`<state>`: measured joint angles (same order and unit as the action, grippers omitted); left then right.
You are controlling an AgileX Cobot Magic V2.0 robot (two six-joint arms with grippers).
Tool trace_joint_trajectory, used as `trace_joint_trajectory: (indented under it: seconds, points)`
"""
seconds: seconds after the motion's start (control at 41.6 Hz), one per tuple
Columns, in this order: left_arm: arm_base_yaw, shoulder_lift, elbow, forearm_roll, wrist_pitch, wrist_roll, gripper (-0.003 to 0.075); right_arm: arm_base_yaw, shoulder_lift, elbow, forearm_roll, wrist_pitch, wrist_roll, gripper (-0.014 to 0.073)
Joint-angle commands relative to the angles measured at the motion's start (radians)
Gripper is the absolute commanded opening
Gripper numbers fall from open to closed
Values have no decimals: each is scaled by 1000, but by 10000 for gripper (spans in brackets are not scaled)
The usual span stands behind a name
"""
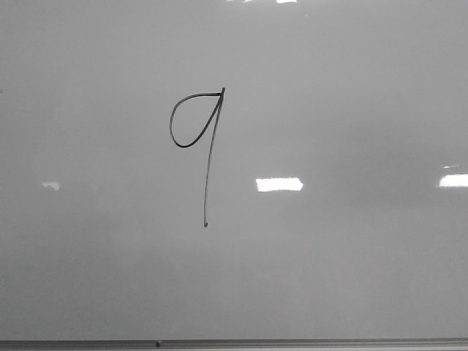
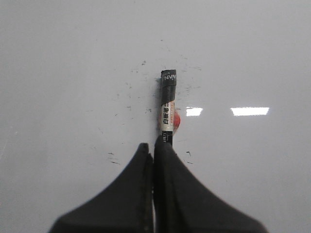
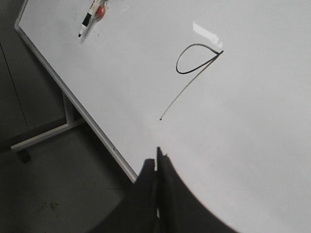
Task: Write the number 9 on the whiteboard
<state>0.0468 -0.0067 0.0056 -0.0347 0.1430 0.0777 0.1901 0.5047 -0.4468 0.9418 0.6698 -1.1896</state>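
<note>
The whiteboard (image 1: 351, 263) fills the front view, and neither gripper shows there. The number 9 (image 1: 209, 157) is drawn on it in thin black line, a teardrop loop with a long slanted tail. It also shows in the right wrist view (image 3: 191, 84). My right gripper (image 3: 156, 162) is shut in front of the whiteboard, apart from the tail's end. My left gripper (image 2: 153, 144) is shut. A marker (image 2: 167, 104) with a black cap lies on the whiteboard (image 2: 63, 73) just beyond its fingertips, its near end hidden behind them.
A small red round thing (image 2: 177, 120) sits beside the marker, with black smudges around. The marker (image 3: 87, 18) and the red thing (image 3: 100, 10) lie near the board's far corner. A grey edge strip (image 1: 234, 343) bounds the board. Its stand leg (image 3: 43, 136) stands on dark floor.
</note>
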Motion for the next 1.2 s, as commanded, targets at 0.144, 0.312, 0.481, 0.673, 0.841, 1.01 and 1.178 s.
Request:
trace_joint_trajectory:
  seconds: [0.144,0.312,0.481,0.673,0.841,1.01,1.178]
  points:
    - [-1,-19,5,-8,-88,-10,-19,-7,2,-24,46,-34,-3,-69]
    - [-1,-19,5,-8,-88,-10,-19,-7,2,-24,46,-34,-3,-69]
    - [-1,-19,5,-8,-88,-10,-19,-7,2,-24,46,-34,-3,-69]
    - [-1,-19,5,-8,-88,-10,-19,-7,2,-24,46,-34,-3,-69]
    - [-1,-19,5,-8,-88,-10,-19,-7,2,-23,46,-36,-3,-69]
    - [-1,-19,5,-8,-88,-10,-19,-7,1,-23,17,-86,2,-69]
    - [-1,-19,5,-8,-88,-10,-19,-7,-36,-20,-145,-187,215,-69]
